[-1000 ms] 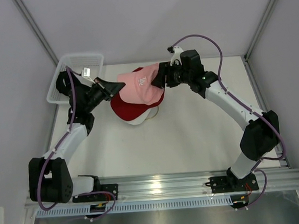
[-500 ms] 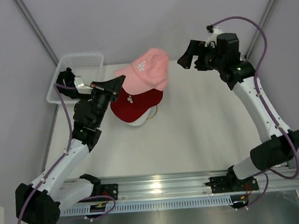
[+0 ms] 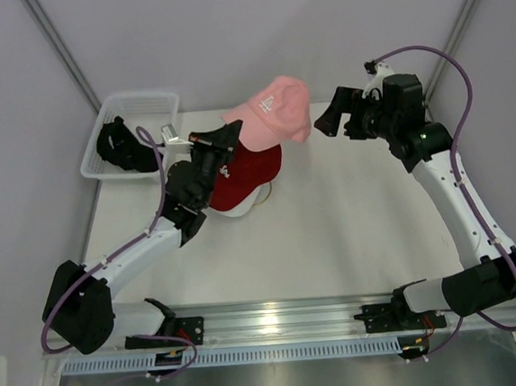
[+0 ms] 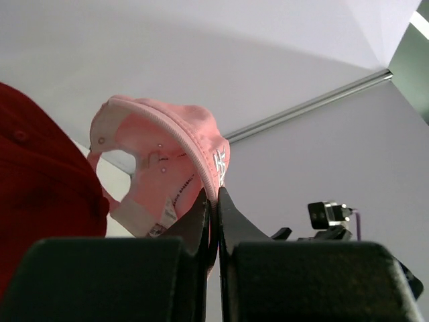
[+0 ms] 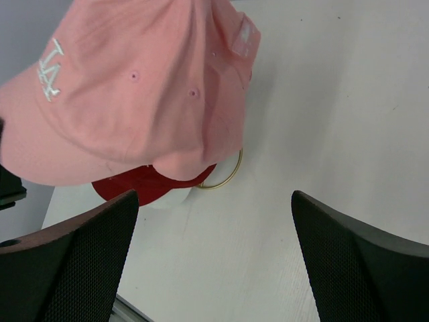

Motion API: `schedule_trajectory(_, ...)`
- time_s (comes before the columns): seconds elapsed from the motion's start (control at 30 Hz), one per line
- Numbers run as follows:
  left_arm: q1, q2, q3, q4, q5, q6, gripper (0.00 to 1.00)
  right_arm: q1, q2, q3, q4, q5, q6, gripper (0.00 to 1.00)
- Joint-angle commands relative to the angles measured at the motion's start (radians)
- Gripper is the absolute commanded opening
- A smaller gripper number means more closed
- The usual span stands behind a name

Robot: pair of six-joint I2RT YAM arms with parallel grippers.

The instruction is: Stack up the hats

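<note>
Our left gripper (image 4: 213, 201) clamps the pink hat (image 3: 278, 110) by its brim, crown pointing away from the fingertips; our right gripper (image 5: 214, 198) gapes, released.

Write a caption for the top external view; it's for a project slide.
Left gripper holds the pink cap by its brim above the red cap; the open right gripper hovers beside it.

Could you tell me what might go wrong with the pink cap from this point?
The left gripper pinches only the brim edge of the pink cap, so the cap could slip or swing.
The cap hangs tilted and off-centre over the red cap, so it may land skewed.
The right gripper is open and apart from the cap, offering no support.
</note>
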State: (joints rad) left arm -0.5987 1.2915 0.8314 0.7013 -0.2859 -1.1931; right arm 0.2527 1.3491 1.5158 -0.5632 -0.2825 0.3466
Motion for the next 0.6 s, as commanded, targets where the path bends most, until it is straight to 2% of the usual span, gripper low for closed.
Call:
schedule_trajectory(0.0, -0.010, -0.012, 0.016, 0.153, -0.050, 0.052, 0.01, -0.003, -0.013, -0.012, 0.013, -0.026, 0.000, 1.00)
schedule_trajectory(0.13, -0.010, -0.086, -0.092, 0.167, -0.067, 0.026, 0.01, -0.003, -0.005, -0.017, 0.000, -0.037, -0.004, 1.00)
schedule_trajectory(0.17, -0.009, -0.110, -0.160, 0.161, -0.076, 0.023, 0.01, -0.001, -0.004, -0.019, -0.003, -0.035, -0.006, 1.00)
schedule_trajectory(0.37, 0.010, -0.309, -0.348, 0.110, -0.093, 0.058, 0.00, 0.002, 0.001, -0.051, 0.017, -0.060, 0.014, 1.00)
schedule_trajectory(0.57, 0.040, -0.545, -0.486, -0.068, -0.182, 0.040, 0.01, 0.033, 0.012, -0.072, 0.023, -0.049, 0.023, 1.00)
